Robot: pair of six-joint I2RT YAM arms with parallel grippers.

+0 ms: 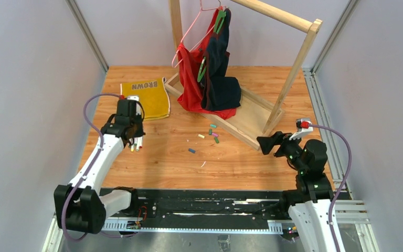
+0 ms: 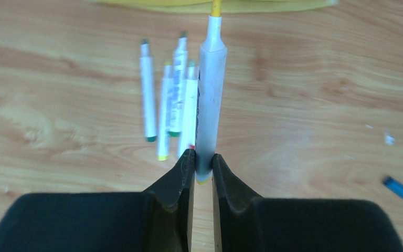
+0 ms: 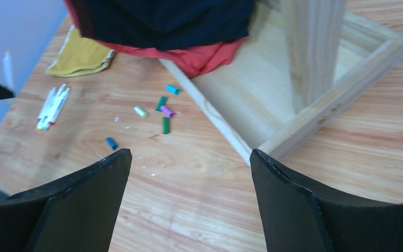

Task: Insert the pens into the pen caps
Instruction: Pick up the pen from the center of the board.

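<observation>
My left gripper is shut on the lower end of a white pen with a yellow tip, held above the table. Several more pens lie side by side on the wood beneath it; in the top view this is the pens at the left, just under the left gripper. The pen caps lie scattered mid-table: teal, purple, green, pale yellow and a blue one apart. My right gripper is open and empty, off to the right of the caps.
A wooden clothes rack stands at the back right, its base frame close to the caps, with red and dark garments hanging down onto it. A yellow cloth lies at the back left. Small white scraps dot the wood.
</observation>
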